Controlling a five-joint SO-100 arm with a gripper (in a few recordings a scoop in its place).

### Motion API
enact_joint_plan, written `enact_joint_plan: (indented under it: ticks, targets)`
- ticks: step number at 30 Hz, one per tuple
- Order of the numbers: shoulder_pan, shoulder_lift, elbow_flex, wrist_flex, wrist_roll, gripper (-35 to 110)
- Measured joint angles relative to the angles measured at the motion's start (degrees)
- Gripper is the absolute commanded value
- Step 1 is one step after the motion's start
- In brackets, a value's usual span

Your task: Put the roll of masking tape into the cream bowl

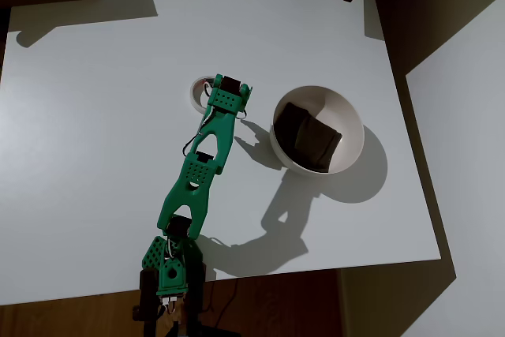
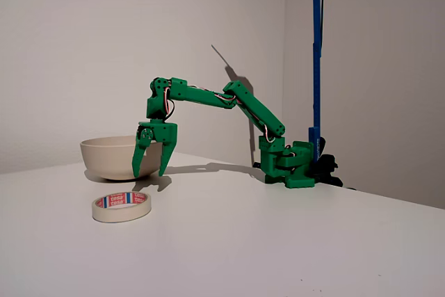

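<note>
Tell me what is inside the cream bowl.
In the overhead view the cream bowl holds a dark brown squarish patch. What lies under that patch is hidden.

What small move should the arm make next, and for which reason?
Probably shift the gripper away from the cream bowl until it is over the roll of masking tape. In the fixed view the open fingers point down and hang above the table, with the tape lying flat and untouched. In the overhead view the gripper head covers part of the roll, but it is off towards the bowl and not yet aligned. The cream bowl waits beside it.
</note>
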Motion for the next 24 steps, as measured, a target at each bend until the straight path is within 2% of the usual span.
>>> enact_joint_plan:
  ticks: [14, 24]
  targets:
    - [-7.21, -0.09, -0.53, 1.05, 1.76, 23]
    - [-6.68, -2.46, -1.67, 0.53, 1.93, 23]
